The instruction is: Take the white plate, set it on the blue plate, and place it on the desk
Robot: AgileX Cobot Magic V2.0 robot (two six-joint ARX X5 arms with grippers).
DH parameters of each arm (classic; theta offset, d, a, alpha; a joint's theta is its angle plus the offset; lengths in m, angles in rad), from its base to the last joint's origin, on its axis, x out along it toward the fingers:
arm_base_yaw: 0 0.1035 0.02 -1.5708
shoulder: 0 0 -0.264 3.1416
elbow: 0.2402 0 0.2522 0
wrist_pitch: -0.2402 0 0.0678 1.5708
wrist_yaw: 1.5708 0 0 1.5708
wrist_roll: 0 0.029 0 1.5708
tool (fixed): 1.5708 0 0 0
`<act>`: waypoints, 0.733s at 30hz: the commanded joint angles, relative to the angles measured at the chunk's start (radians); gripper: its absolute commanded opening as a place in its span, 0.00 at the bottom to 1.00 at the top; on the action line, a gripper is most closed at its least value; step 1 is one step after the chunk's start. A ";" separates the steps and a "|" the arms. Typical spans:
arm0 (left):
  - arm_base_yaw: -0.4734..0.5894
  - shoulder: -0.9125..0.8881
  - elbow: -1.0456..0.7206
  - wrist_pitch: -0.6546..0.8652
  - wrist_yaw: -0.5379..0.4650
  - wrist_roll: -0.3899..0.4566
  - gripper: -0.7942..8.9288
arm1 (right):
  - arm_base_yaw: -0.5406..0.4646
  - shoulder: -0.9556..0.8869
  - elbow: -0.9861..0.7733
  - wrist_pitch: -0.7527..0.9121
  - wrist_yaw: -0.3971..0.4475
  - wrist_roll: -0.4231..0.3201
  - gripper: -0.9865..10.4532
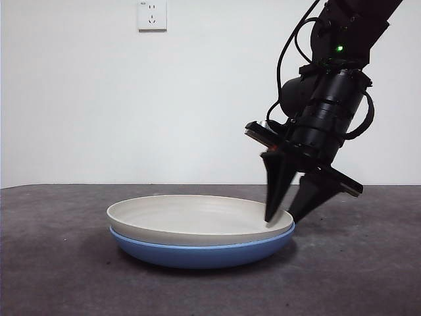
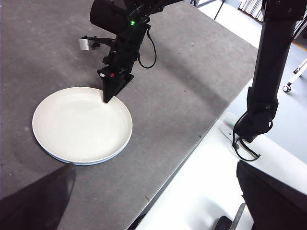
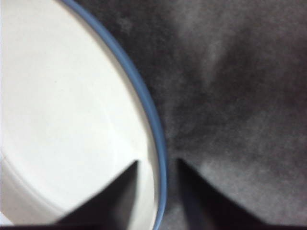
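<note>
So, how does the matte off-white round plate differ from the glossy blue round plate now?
The matte off-white round plate lies on top; the glossy blue round plate sits beneath it on the desk. The white plate shows its whole inside; the blue plate shows only its rim and outer wall. The right gripper straddles both rims, jaws open. Both plates are round, shallow and similar in size.

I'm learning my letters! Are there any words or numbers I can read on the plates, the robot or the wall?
No text can be read in these pictures.
White plate: plain, nothing written.
Blue plate: plain, nothing written.
Wall socket: a tiny mark near its top, too small to read.
Right gripper: only a green light on the arm above, no letters visible.
</note>
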 commanded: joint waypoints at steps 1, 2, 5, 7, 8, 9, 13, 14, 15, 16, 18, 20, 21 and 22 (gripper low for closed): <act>-0.004 0.005 0.012 0.011 0.006 0.008 0.75 | 0.002 0.025 0.023 0.002 0.001 -0.002 0.38; -0.004 0.005 0.012 0.011 0.006 0.008 0.75 | 0.002 0.023 0.023 0.002 0.001 -0.003 0.39; -0.004 0.005 0.012 0.011 0.006 0.008 0.75 | -0.012 -0.003 0.023 -0.002 0.016 -0.013 0.42; -0.004 0.005 0.012 0.011 0.006 0.008 0.75 | -0.023 -0.034 0.024 -0.009 0.026 -0.010 0.47; -0.004 0.005 0.012 0.011 0.006 0.008 0.75 | -0.030 -0.054 0.027 -0.021 0.027 -0.009 0.51; -0.004 0.005 0.012 0.011 0.006 0.008 0.75 | -0.038 -0.076 0.031 -0.038 0.027 -0.009 0.54; -0.004 0.005 0.012 0.011 0.006 0.008 0.75 | -0.060 -0.188 0.040 -0.113 0.027 -0.018 0.62; -0.004 0.005 0.012 0.011 0.006 0.008 0.75 | -0.062 -0.219 0.040 -0.131 0.031 -0.024 0.63; -0.004 0.005 0.012 0.011 0.006 0.008 0.75 | -0.063 -0.258 0.040 -0.150 0.045 -0.027 0.63; -0.004 0.005 0.012 0.011 0.006 0.008 0.75 | -0.063 -0.300 0.040 -0.170 0.062 -0.029 0.63; -0.004 0.005 0.012 0.011 0.006 0.008 0.75 | -0.059 -0.383 0.040 -0.209 0.092 -0.038 0.63; -0.004 0.005 0.012 0.010 0.006 0.008 0.75 | -0.048 -0.470 0.040 -0.244 0.116 -0.043 0.63; -0.004 0.005 0.012 0.010 0.006 0.008 0.75 | -0.041 -0.519 0.040 -0.261 0.128 -0.044 0.63; -0.004 0.005 0.012 0.010 0.006 0.008 0.75 | -0.035 -0.566 0.040 -0.278 0.140 -0.046 0.63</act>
